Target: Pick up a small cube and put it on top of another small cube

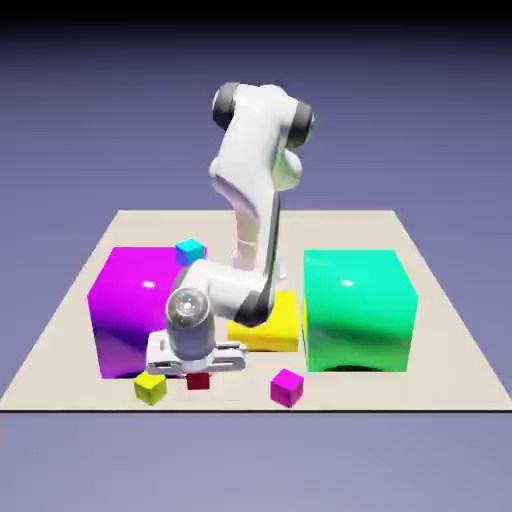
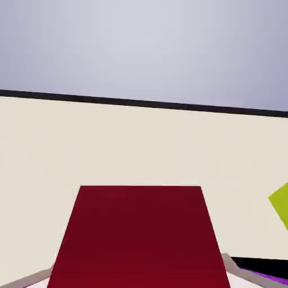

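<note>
1. Red cube (image 1: 198, 381): one, low at the desk's (image 1: 435, 385) near edge, and I have the hand (image 2: 139, 273) closed on it.
2. Three other small cubes: lime (image 1: 151, 387), magenta (image 1: 287, 388), cyan (image 1: 190, 252).
3. Three big blocks: purple (image 1: 125, 310), yellow (image 1: 265, 325), green (image 1: 358, 310).
4. My exterior view alone shows the magenta and cyan cubes; only my hand view shows the grip.

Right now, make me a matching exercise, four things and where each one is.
Things:
1. red cube
2. yellow block
3. small blue cube
4. green block

Places:
A. exterior view's far right of the blocks
B. between the gripper's fingers
C. by the purple block's top edge
D. between two big blocks

Pairs: 1-B, 2-D, 3-C, 4-A
</note>
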Robot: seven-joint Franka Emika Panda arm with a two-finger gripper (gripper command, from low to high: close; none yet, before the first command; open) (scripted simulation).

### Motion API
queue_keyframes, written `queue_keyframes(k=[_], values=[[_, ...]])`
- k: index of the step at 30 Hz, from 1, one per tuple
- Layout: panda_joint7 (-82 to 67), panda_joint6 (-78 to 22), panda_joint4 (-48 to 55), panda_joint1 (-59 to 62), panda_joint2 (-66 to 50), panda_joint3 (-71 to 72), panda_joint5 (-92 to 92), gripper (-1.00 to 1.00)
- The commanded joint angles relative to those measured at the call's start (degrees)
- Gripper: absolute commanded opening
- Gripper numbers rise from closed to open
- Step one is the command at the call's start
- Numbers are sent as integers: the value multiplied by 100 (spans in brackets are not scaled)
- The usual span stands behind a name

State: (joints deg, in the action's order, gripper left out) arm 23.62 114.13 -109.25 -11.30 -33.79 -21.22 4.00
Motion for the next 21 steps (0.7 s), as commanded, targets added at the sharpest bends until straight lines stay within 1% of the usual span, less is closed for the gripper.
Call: queue_keyframes(k=[1,12,14,17,18,19,20,21], values=[[-16,-10,-20,18,68,208,-199,-100],[-267,-146,-242,218,813,2492,-2191,-100],[-286,-156,-259,233,869,2664,-2340,-100],[-131,591,-607,295,466,2547,-2537,-100],[-107,702,-659,304,406,2530,-2566,-100],[-107,702,-659,304,406,2530,-2566,100],[-107,702,-659,304,406,2530,-2566,100],[-159,453,-543,283,541,2568,-2501,100]])
